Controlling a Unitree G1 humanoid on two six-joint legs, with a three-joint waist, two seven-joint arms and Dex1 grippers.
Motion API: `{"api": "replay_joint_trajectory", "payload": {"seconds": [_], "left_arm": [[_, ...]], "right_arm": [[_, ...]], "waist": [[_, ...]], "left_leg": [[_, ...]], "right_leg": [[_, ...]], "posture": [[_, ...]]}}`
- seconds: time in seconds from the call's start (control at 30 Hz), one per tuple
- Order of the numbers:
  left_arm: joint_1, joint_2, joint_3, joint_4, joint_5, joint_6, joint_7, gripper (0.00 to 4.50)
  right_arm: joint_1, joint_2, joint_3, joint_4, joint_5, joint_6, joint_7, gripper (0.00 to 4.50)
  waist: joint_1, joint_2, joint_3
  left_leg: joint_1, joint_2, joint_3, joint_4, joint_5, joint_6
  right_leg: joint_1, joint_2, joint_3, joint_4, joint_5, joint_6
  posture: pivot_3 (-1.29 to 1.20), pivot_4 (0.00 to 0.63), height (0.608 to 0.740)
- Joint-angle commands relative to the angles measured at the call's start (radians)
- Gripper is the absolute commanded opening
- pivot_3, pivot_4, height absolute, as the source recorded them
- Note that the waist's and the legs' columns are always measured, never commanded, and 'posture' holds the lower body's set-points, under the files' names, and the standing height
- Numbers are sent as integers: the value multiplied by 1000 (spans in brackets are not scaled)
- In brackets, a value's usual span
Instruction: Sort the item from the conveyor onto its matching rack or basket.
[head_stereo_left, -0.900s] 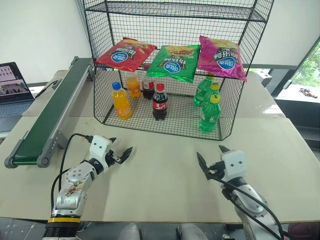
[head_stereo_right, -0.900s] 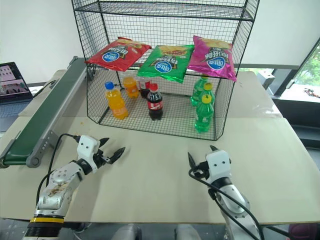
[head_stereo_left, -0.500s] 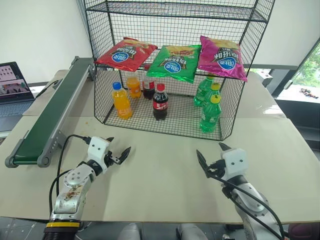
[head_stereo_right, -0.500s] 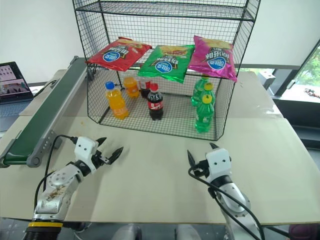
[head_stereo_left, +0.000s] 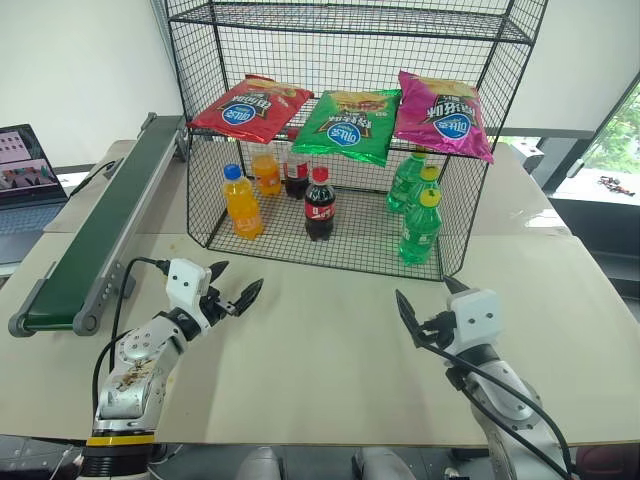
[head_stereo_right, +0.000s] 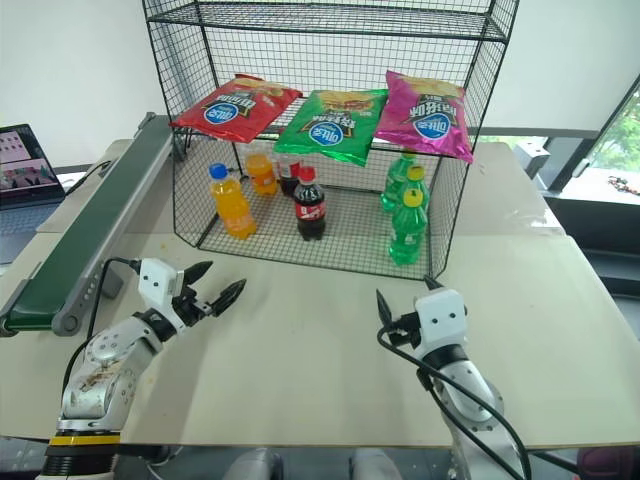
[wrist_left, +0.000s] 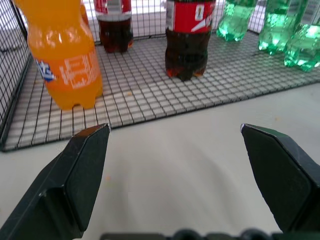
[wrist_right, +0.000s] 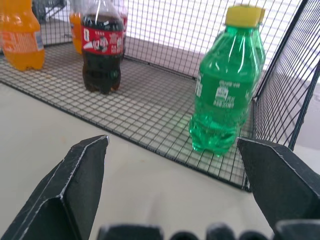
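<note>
On the middle wire shelf (head_stereo_left: 300, 135) of the black rack, the red chip bag (head_stereo_left: 250, 107) lies flat, beside a green bag (head_stereo_left: 350, 125). Both grippers, left (head_stereo_left: 232, 292) and right (head_stereo_left: 428, 312), hover over the tabletop (head_stereo_left: 320, 350) with jaws wide, holding nothing. The conveyor (head_stereo_left: 95, 235) carries nothing.

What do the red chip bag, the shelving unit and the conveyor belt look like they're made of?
Red chip bag: glossy plastic or foil film, judging by its crinkles and sheen. Shelving unit: thin black wire grid, probably coated metal. Conveyor: matte dark-green belt, rubber or PVC by the look, between grey metal rails.
</note>
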Motion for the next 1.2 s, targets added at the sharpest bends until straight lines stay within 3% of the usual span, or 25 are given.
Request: {"api": "replay_joint_trajectory", "payload": {"seconds": [0.03, 1.2], "left_arm": [[-13, 10, 17, -32, -14, -4, -3, 4459], [37, 2, 12, -97, -4, 1, 43, 4459]], "right_arm": [[5, -9, -11, -46, 10, -5, 6, 4500], [-23, -3, 13, -33, 28, 13, 36, 4500]], "waist": [[0, 0, 0], [-1, 0, 0]], "left_leg": [[0, 0, 0, 0, 0, 0], [0, 0, 0, 0, 0, 0]], "right_leg": [[0, 0, 0, 0, 0, 0], [0, 0, 0, 0, 0, 0]], "posture": [[0, 150, 738], [0, 150, 738]]}}
